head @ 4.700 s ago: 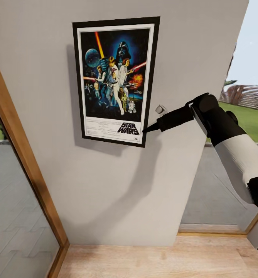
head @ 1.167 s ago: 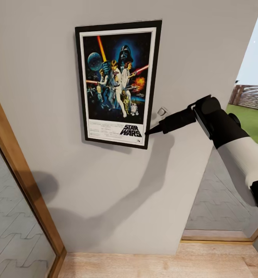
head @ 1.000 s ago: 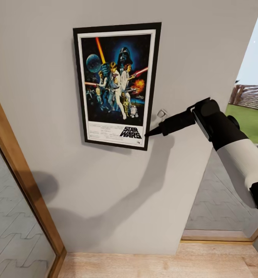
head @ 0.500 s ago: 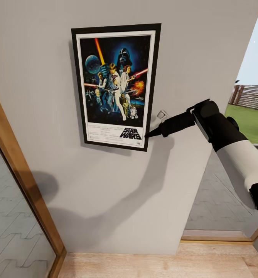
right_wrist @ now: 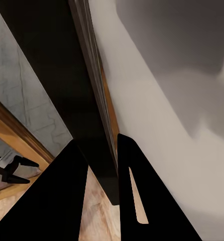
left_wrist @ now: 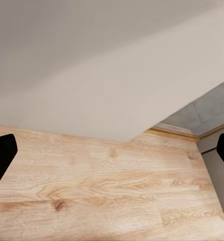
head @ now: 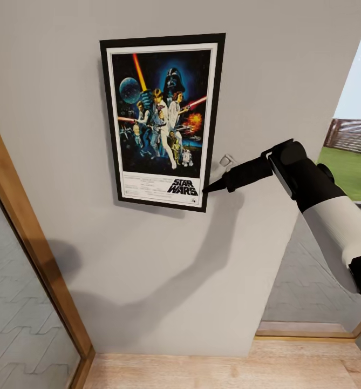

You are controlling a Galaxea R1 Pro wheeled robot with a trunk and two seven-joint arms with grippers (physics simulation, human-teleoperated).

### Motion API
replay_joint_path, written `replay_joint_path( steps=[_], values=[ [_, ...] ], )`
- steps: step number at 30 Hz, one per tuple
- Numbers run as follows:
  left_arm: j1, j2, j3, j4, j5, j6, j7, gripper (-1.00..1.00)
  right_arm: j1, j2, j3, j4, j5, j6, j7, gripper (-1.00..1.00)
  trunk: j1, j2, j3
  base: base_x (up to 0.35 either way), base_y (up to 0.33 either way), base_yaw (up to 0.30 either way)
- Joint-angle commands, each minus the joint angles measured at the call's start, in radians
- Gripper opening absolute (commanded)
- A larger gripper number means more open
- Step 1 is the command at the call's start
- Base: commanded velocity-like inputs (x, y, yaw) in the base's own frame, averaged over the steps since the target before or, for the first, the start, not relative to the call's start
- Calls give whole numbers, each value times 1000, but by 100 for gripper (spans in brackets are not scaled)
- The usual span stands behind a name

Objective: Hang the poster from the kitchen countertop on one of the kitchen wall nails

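While clamped at its lower right corner, noted the poster (head: 161, 116) upright and just off the pale grey wall (head: 148, 270), well above the floor. Found the right gripper (head: 206, 189) closed on that corner, with one finger in front of the black frame and one behind, as confirmed in the right wrist view. Judged this low grip chosen to leave the top edge free for raising and lowering onto a wall nail; could not tell whether already hooked, nor make out any nail. Noted a small pale fitting (head: 225, 160) on the wall just beside the frame's right edge; purpose not determined. Found the left gripper (left_wrist: 112, 150) spread wide, holding nothing, aimed down at the wood floor (head: 202, 373). Recorded smooth matt wall finish with a soft arm shadow below the poster, light planks at its foot, a wooden-framed glass panel (head: 34, 254) to the left, and paving and grass outside to the right.
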Motion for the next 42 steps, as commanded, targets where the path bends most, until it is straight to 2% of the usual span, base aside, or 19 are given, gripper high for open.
replay_joint_path(
  steps=[1,20,42],
  values=[
    [0,0,-1,0,4,-2,-3,100,-1,0,2,0,2,13,6,-100,1,-2,-2,0,66,0],
    [0,0,-1,0,3,-1,-3,100,-1,0,2,0,2,13,6,-100,1,-2,-2,13,93,0],
    [0,1,-1,-1,3,-2,-3,100,-1,0,2,0,2,13,6,-100,1,-2,-2,2,-8,0]
  ],
)
